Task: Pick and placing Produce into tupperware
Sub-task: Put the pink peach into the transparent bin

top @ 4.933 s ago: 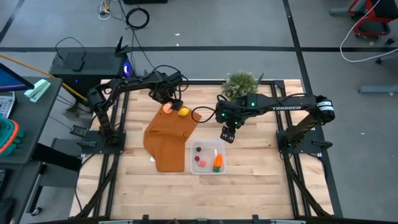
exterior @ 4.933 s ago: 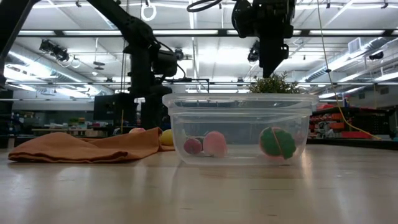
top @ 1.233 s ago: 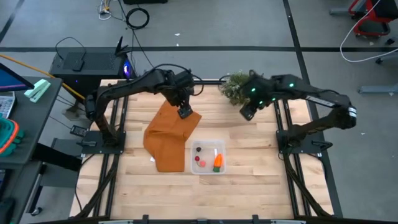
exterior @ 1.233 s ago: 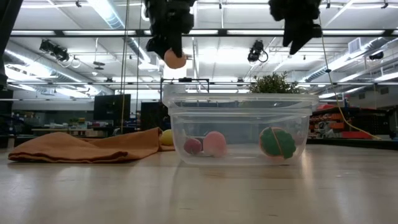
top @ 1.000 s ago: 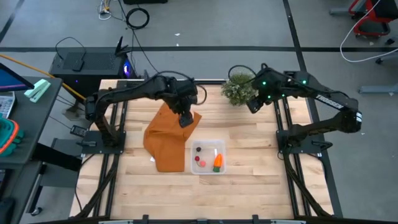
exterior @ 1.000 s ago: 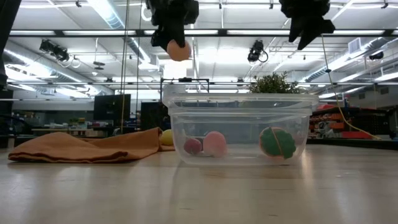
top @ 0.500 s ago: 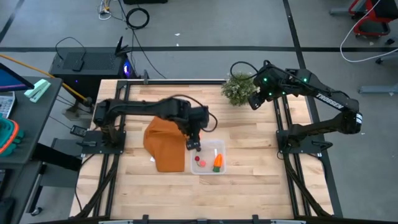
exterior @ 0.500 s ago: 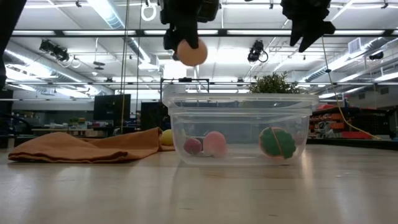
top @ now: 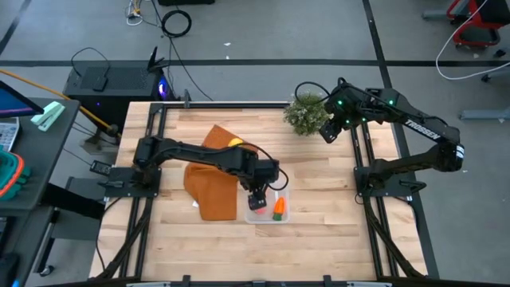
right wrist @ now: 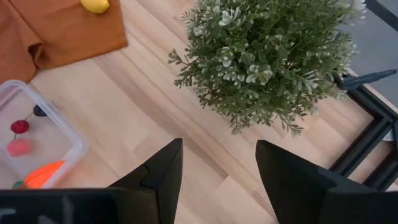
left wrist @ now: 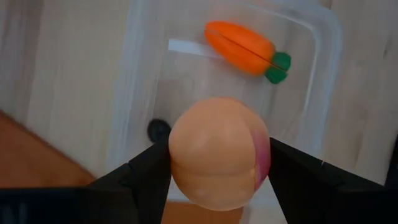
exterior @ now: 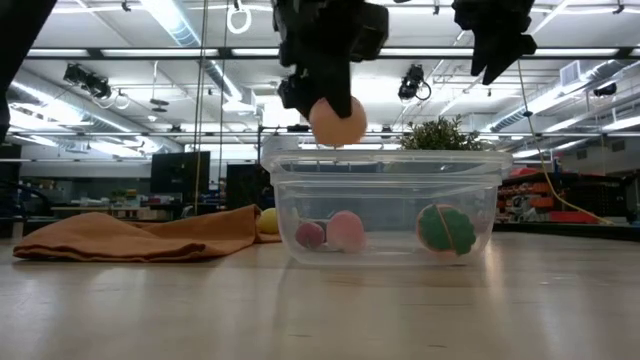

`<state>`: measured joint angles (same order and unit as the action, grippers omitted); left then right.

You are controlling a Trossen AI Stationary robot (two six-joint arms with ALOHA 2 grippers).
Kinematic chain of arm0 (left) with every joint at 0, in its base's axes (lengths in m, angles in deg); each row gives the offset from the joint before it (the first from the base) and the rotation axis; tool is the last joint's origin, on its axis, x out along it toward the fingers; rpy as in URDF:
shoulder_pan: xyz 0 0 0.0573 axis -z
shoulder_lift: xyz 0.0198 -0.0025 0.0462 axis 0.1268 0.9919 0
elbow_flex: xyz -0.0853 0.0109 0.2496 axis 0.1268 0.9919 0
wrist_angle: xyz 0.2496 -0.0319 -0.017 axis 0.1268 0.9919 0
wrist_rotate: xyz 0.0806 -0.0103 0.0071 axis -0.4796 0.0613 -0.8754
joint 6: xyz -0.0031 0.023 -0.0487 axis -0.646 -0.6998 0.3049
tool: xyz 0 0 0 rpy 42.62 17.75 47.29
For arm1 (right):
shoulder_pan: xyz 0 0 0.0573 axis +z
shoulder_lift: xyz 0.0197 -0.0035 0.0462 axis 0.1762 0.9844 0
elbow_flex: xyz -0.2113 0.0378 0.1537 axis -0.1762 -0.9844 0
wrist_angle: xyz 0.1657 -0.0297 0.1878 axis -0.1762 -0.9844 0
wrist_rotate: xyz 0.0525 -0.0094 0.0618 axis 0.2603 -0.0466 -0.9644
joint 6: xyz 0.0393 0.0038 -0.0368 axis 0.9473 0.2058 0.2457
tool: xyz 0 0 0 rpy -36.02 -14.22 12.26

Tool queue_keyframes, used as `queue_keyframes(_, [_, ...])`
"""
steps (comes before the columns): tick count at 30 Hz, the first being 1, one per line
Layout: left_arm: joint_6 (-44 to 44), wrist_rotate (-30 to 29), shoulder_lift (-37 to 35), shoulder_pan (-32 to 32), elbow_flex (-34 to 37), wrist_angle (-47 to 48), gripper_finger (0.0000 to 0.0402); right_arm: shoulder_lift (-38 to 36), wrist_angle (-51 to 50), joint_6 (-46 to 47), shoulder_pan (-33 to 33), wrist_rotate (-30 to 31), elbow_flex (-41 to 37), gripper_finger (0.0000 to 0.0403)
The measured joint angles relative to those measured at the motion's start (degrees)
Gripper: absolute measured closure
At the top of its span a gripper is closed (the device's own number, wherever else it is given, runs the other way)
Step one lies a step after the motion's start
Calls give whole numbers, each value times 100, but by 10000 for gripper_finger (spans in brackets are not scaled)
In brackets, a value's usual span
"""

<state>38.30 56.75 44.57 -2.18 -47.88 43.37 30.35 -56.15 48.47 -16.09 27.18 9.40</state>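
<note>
My left gripper (exterior: 322, 100) hangs over the clear tupperware (exterior: 385, 200), shut on the round peach-coloured fruit (exterior: 338, 121), which is just above the rim. Inside the tupperware lie the orange carrot with its green top (left wrist: 245, 48), a small dark piece (left wrist: 158, 129) and a pink piece (exterior: 346, 230). The yellow lemon (top: 235, 142) rests on the orange-brown cloth (top: 211, 185). My right gripper (top: 327, 132) waits open and high beside the potted plant (top: 307, 112), with nothing between its fingers. My left gripper pinches the round fruit by two opposite sides (left wrist: 177, 155) between its two fingers (left wrist: 146, 171). The fingers come from above, slanting down. The fruit hangs at their free ends, lifted clear above the tupperware's open top.
The cloth lies left of the tupperware (top: 267, 201), with a narrow strip of bare wood between them. The bushy plant (right wrist: 273, 56) stands at the far right of the table. Bare wood lies in front of the tupperware and to its right (top: 327, 199).
My left gripper has carried the round fruit from above the cloth toward the table's near edge and a little right, and has come down. It now stands over the tupperware, still shut on the fruit.
</note>
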Motion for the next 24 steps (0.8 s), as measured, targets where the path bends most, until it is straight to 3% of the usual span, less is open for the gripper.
queue_keyframes(6, [-162,142,172,-25,-109,101,148,0,-1,-39,0,10,0,229])
queue_keyframes(11, [-505,144,341,-83,-646,394,152,-2,-8,-46,0,15,0,229])
queue_keyframes(16, [-774,140,711,-114,-1174,624,152,-2,-24,-46,0,15,0,229])
queue_keyframes(24, [-958,-31,1299,-106,-1412,970,151,0,-25,-42,0,13,-2,229])
